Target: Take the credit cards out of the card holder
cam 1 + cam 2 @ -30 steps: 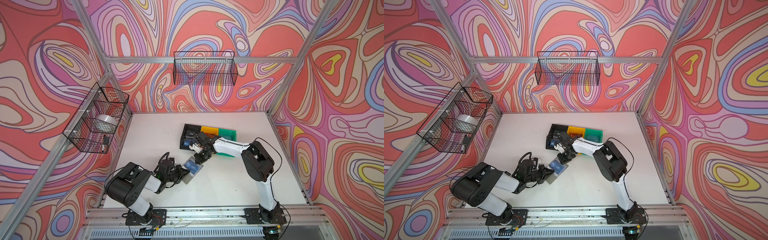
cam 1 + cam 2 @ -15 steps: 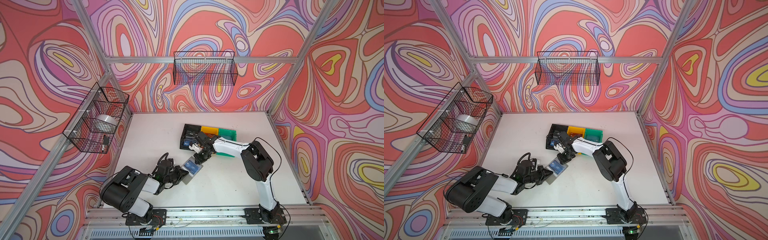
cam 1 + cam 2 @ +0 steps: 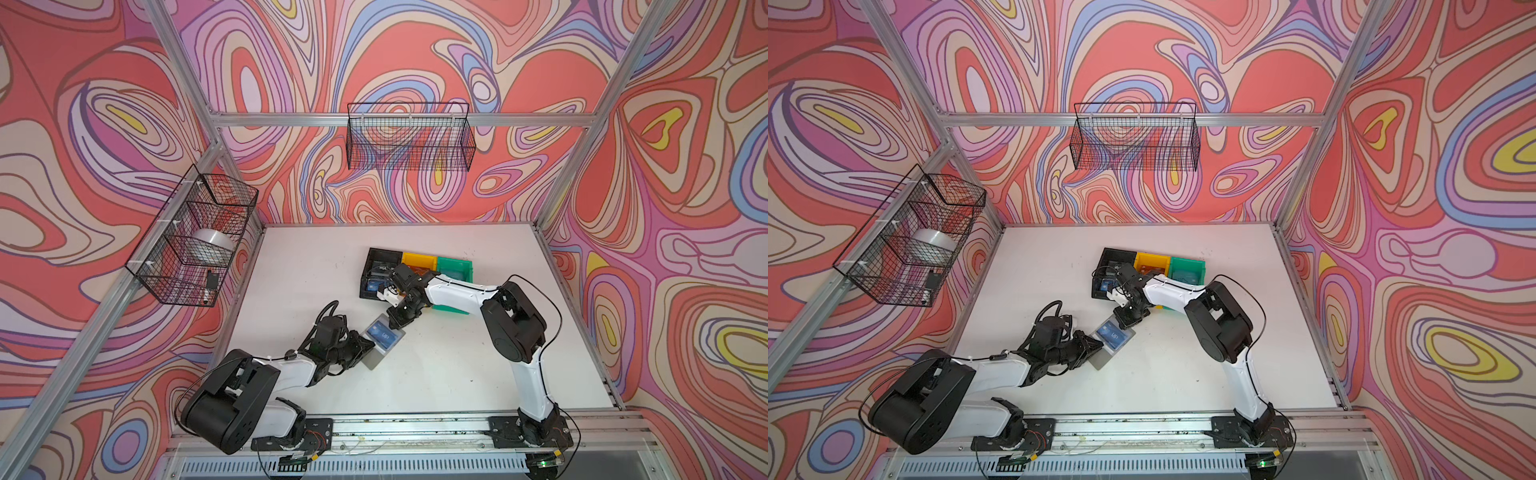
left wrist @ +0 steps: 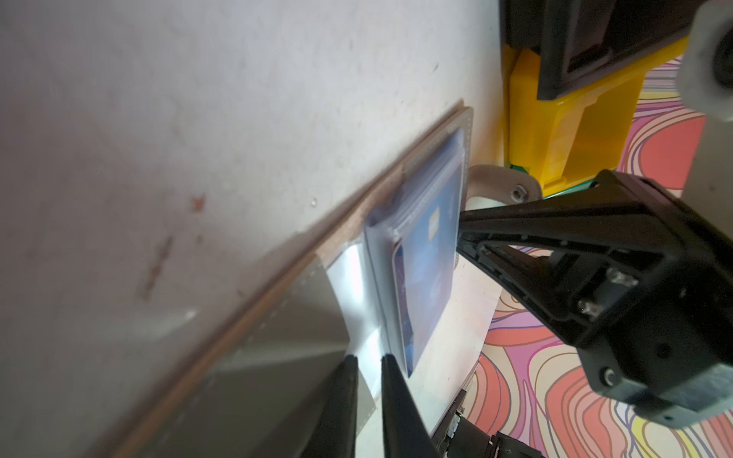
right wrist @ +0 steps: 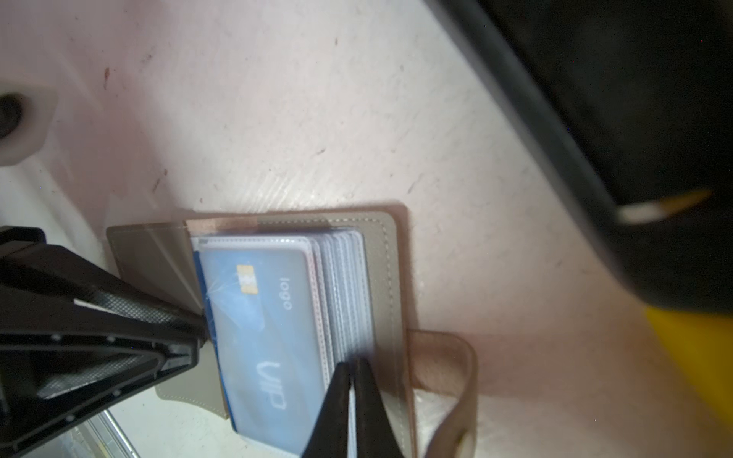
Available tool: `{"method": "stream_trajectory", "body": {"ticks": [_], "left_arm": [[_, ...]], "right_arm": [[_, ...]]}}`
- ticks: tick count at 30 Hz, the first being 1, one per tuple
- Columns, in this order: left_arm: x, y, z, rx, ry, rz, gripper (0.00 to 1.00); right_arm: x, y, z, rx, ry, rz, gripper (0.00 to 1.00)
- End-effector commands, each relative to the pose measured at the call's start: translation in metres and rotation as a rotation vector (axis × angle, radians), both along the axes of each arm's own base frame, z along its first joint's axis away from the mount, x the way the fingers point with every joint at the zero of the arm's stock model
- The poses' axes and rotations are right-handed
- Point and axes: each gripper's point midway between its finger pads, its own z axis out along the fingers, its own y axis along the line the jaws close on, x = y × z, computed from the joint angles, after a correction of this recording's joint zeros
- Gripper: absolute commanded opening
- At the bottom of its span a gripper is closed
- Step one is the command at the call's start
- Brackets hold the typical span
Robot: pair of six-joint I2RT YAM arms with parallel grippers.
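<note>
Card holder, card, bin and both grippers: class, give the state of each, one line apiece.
Grey folding card holder: lying open on the white table, snap tab undone.
Blue plastic credit card: inside the top clear sleeve.
Left gripper: jaws slightly apart at that sleeve's edge.
Right gripper: jaws shut, against the sleeve stack.
Black plastic bin: upright, holding cards.

card holder (image 3: pixel 374 360) on table (image 3: pixel 457 374), before the bins (image 3: pixel 419 259)

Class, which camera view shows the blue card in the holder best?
The right wrist view: the blue card faces the camera, its chip and lettering readable. The left wrist view shows it steeply slanted; both top views show it tiny.
</note>
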Motion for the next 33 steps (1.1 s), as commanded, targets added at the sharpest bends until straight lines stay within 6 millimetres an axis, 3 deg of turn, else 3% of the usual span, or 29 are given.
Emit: {"method": "stream_trajectory", "body": {"ticks": [1,9,27,33], "left_arm": [[0.006,0.000,-0.005,0.008,0.013,0.014,0.18],[0.014,-0.006,-0.009,-0.025,0.011,0.017,0.17],[0.009,-0.004,-0.022,-0.032,0.043,0.035,0.15],[0.006,-0.001,-0.025,-0.013,0.059,0.036,0.08]], "right_arm": [[-0.026,-0.012,-0.038,-0.096,0.108,0.014,0.09],[-0.028,-0.014,-0.040,-0.099,0.112,0.014,0.09],[-0.029,-0.015,-0.042,-0.103,0.116,0.014,0.09],[-0.029,-0.015,-0.042,-0.103,0.116,0.015,0.09]]}}
